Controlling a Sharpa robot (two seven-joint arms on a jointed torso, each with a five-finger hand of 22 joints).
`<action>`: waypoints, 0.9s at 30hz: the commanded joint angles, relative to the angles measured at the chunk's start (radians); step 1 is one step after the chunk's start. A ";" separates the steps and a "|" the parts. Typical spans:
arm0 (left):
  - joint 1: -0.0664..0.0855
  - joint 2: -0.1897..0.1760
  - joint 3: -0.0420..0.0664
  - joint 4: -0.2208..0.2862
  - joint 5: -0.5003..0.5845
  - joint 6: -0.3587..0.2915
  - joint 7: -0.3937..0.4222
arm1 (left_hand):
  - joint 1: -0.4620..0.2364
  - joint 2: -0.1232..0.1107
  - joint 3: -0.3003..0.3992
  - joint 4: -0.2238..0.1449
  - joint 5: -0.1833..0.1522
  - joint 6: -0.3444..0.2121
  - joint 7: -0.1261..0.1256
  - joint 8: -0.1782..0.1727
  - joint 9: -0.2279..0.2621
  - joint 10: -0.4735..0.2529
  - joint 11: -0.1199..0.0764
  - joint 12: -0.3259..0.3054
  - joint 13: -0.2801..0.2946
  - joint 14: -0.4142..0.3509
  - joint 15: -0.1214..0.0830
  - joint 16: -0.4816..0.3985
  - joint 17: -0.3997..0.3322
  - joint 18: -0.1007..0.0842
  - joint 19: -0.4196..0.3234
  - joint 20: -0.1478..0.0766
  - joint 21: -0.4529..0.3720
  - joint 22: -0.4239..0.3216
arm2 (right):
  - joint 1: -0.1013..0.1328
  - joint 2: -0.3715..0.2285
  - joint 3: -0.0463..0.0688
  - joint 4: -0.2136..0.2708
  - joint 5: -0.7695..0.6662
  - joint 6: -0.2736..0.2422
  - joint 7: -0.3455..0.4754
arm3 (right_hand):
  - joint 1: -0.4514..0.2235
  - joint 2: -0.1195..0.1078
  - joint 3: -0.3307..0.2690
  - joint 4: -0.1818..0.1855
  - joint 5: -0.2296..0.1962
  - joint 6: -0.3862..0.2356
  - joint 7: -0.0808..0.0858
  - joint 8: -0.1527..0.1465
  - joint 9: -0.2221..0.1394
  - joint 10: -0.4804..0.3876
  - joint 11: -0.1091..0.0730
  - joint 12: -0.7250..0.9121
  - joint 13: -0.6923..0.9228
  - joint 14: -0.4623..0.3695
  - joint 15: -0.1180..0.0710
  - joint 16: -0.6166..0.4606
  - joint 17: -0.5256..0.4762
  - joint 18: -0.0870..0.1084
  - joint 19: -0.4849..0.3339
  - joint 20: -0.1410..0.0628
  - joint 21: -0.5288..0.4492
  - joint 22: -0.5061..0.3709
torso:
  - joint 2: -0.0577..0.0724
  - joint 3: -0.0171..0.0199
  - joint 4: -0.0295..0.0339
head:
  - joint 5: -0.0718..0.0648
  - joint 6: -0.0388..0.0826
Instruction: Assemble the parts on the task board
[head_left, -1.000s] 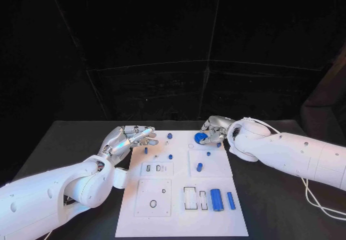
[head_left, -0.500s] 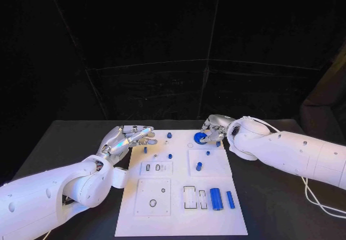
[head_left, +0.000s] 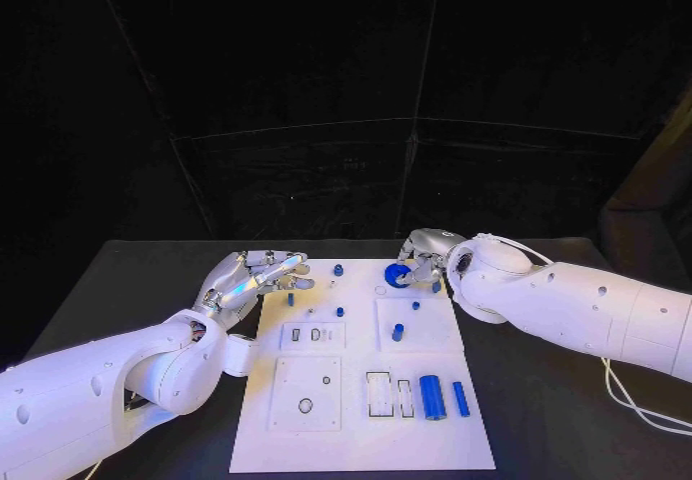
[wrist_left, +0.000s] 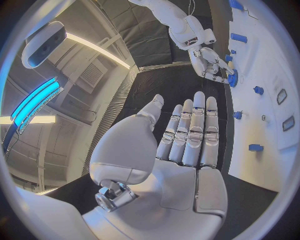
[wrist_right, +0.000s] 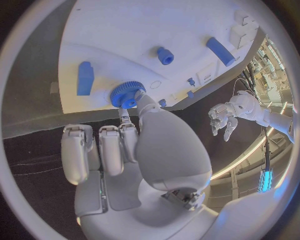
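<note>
The white task board (head_left: 361, 420) lies in the middle of the black table. My right hand (head_left: 424, 249) hovers at the board's far right corner and pinches a blue gear (head_left: 398, 275) between thumb and a finger. The right wrist view shows that gear (wrist_right: 128, 95) at the fingertips of the right hand (wrist_right: 125, 145), just above the board (wrist_right: 137, 30). My left hand (head_left: 260, 275) sits at the board's far left edge, fingers straight and apart, holding nothing. In the left wrist view the left hand (wrist_left: 187, 135) is flat and the gear (wrist_left: 233, 80) lies beyond it.
Small blue pegs (head_left: 339, 270) (head_left: 290, 298) (head_left: 398, 333) stand on the far half of the board. A thick blue cylinder (head_left: 431, 397) and a thinner blue bar (head_left: 460, 398) lie near its right edge beside rectangular slots (head_left: 379, 395).
My right hand has edged slightly left and away with the gear in its pinch. The left hand has barely moved.
</note>
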 joint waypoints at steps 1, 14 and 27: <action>0.001 0.000 0.000 0.002 0.002 0.018 0.001 | 0.000 0.006 -0.003 -0.001 0.003 -0.002 0.004 -0.007 -0.001 -0.004 0.003 -0.006 -0.001 -0.002 0.005 -0.004 0.002 0.015 0.003 0.007 -0.007 -0.001 | 0.000 -0.001 -0.001 0.019 -0.078 -0.042 -0.032 | -0.007 -0.007 0.006 -0.002 0.008 0.010 0.000 0.004 -0.001 0.024 -0.001 0.012 0.113 0.072 0.006 0.006 0.103 -0.013 0.083 -0.002 0.007 0.223 | -0.001 0.0002 0.0009 | 0.003 0.001; 0.001 -0.009 0.000 -0.003 0.007 0.013 0.001 | 0.001 0.008 -0.003 -0.002 0.003 -0.004 0.005 -0.008 -0.001 -0.005 0.004 -0.008 -0.001 -0.004 0.006 -0.006 0.002 0.015 0.003 0.008 -0.008 -0.003 | 0.000 -0.002 -0.001 0.141 -0.123 -0.129 -0.048 | -0.027 -0.011 0.022 0.000 0.060 0.023 -0.004 0.000 -0.004 0.038 -0.004 0.035 0.140 0.074 0.003 0.013 0.117 -0.018 0.097 -0.004 0.014 0.243 | 0.001 -0.0005 0.0007 | 0.018 0.005; 0.002 -0.008 0.000 -0.009 0.009 0.013 0.002 | 0.001 0.008 -0.003 -0.002 0.003 -0.004 0.005 -0.008 -0.001 -0.005 0.004 -0.008 -0.001 -0.004 0.006 -0.006 0.002 0.015 0.003 0.008 -0.008 -0.003 | 0.000 0.127 -0.001 0.090 -0.145 -0.117 -0.044 | -0.025 -0.009 0.028 -0.002 0.065 0.024 -0.004 -0.002 -0.004 0.038 -0.004 0.034 0.139 0.074 0.003 0.012 0.116 -0.018 0.098 -0.004 0.015 0.245 | 0.001 -0.0008 0.0019 | 0.031 -0.001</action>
